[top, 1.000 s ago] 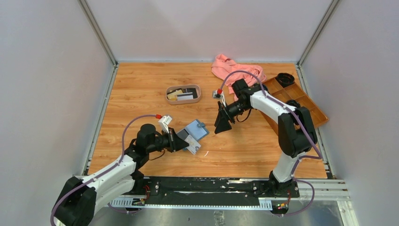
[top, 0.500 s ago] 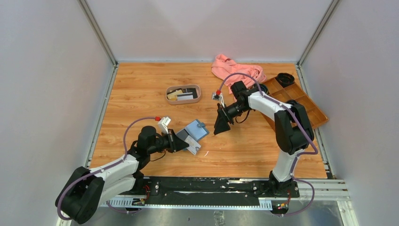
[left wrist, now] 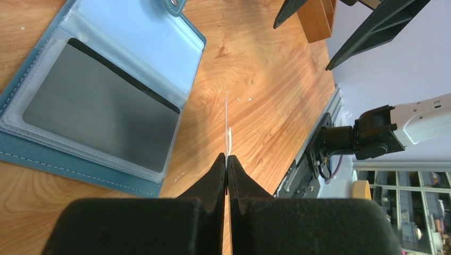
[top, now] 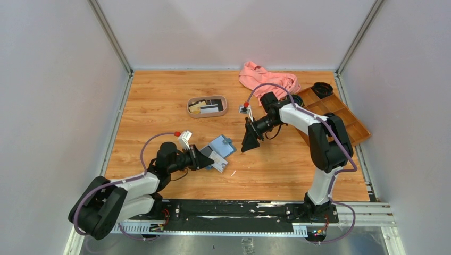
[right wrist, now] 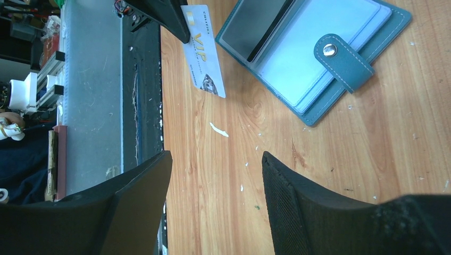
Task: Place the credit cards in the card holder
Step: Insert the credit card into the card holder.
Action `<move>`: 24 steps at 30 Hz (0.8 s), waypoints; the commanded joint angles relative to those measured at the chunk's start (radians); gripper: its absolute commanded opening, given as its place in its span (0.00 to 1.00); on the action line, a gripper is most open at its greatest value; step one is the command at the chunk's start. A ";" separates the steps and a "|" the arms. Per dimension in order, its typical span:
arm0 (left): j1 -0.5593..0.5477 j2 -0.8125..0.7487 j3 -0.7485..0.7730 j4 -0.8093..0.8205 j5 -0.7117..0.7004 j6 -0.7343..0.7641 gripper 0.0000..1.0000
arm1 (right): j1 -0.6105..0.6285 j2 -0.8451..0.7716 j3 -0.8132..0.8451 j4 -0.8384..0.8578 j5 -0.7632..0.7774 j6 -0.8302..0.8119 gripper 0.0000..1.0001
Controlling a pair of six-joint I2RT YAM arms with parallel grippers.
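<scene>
Left fingers (top: 203,159) are shown from above pressed together on a white-grey card (top: 218,164), which is held just beside the near edge of the card holder (top: 223,145); the holder is laid open on the table (top: 159,117). Right fingers (top: 249,142) are held just to the right of the card holder, with nothing gripped. Beyond the card holder an oval tray (top: 189,106) with more cards (top: 211,109) is seen, and farther to its right a pink cloth (top: 266,79) and a wooden box (top: 340,119). From the left wrist, the pinched card is seen edge-on as a thin line between the closed fingers, just right of the card holder, in whose clear sleeve a dark card (left wrist: 101,122) is lodged. From the right wrist, the right fingers are shown spread wide and empty; past them the card holder is seen open with its snap strap (right wrist: 340,61) folded out, and the pinched card, marked VIP, is held by one end just beside the holder's sleeve edge.
</scene>
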 commanded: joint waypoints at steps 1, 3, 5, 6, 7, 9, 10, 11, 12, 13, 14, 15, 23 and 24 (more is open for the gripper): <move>0.012 0.033 -0.015 0.076 0.006 -0.006 0.00 | -0.007 0.015 -0.011 -0.001 0.009 0.010 0.66; 0.012 0.051 -0.016 0.089 0.008 -0.006 0.00 | -0.006 0.017 -0.011 -0.001 0.010 0.010 0.66; 0.014 0.076 -0.020 0.113 0.011 -0.010 0.00 | -0.007 0.018 -0.011 0.000 0.011 0.011 0.66; 0.015 0.087 -0.023 0.128 0.012 -0.015 0.00 | -0.007 0.019 -0.010 -0.001 0.011 0.010 0.66; 0.015 0.101 -0.025 0.142 0.013 -0.019 0.00 | -0.008 0.019 -0.011 -0.001 0.012 0.011 0.66; 0.018 0.129 -0.030 0.178 0.018 -0.028 0.00 | -0.006 0.022 -0.010 0.000 0.012 0.011 0.66; 0.019 0.143 -0.031 0.196 0.021 -0.033 0.00 | -0.006 0.021 -0.011 0.000 0.013 0.011 0.66; 0.020 0.161 -0.034 0.226 0.024 -0.039 0.00 | -0.007 0.022 -0.011 0.000 0.013 0.011 0.66; 0.021 0.179 -0.036 0.253 0.029 -0.048 0.00 | -0.006 0.022 -0.010 0.000 0.013 0.012 0.66; 0.022 0.199 -0.039 0.278 0.036 -0.056 0.00 | -0.005 0.023 -0.010 0.000 0.013 0.011 0.66; 0.024 0.220 -0.040 0.306 0.041 -0.066 0.00 | -0.005 0.023 -0.010 0.000 0.013 0.012 0.66; 0.026 0.240 -0.041 0.334 0.047 -0.074 0.00 | -0.005 0.025 -0.011 -0.001 0.012 0.011 0.66; 0.035 0.442 -0.044 0.555 0.095 -0.159 0.00 | -0.004 0.027 -0.011 0.000 0.014 0.011 0.66; 0.036 0.475 -0.045 0.597 0.101 -0.174 0.00 | -0.004 0.026 -0.011 0.000 0.014 0.012 0.66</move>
